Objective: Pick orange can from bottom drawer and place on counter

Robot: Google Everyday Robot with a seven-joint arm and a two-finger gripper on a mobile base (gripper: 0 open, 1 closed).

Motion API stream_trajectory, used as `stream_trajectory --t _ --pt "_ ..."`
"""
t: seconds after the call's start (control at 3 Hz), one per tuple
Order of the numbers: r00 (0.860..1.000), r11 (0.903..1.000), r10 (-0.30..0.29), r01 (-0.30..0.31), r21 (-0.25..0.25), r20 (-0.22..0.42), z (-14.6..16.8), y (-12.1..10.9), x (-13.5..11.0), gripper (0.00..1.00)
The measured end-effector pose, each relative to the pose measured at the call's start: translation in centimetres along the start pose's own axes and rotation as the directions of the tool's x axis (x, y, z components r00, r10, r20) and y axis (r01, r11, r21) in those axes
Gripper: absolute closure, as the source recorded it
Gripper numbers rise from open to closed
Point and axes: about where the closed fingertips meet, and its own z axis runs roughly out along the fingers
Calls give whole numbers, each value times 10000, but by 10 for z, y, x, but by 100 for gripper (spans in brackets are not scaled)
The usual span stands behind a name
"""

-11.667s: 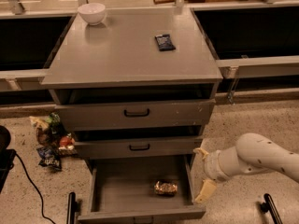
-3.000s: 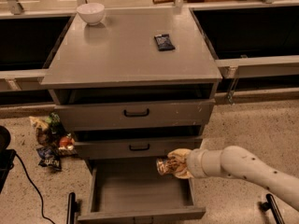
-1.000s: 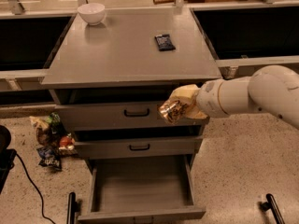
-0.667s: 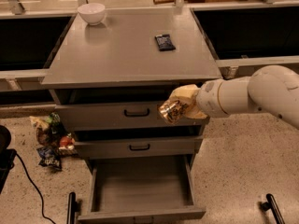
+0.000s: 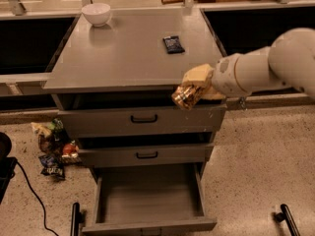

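Note:
My gripper is shut on the orange can, a shiny gold-brown can. It holds the can tilted in the air at the front right edge of the counter, level with the counter's lip and in front of the top drawer. The arm reaches in from the right. The bottom drawer stands pulled open below, its grey floor bare.
A white bowl stands at the counter's back left and a dark blue packet lies at its back right. Two shallower drawers with black handles are above the open one. Snack packets lie on the floor at the left.
The can has come out of the bottom drawer in my gripper and risen to the counter's front edge. In the last second it has moved slightly up.

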Motion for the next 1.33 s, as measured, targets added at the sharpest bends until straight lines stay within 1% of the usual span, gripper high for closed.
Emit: stream_trajectory --t 0.33,0.67,1.0,1.33 --pt "9912 9914 -1306 1305 -62 -197 -11 -23 37 100" --pt "9794 9793 -2006 2011 245 -209 -7 -46 70 100" --pt "9794 9792 -2010 2014 245 -209 -7 -46 70 100" --pt "9716 9715 -2354 2359 208 -250 3 -51 76 100"
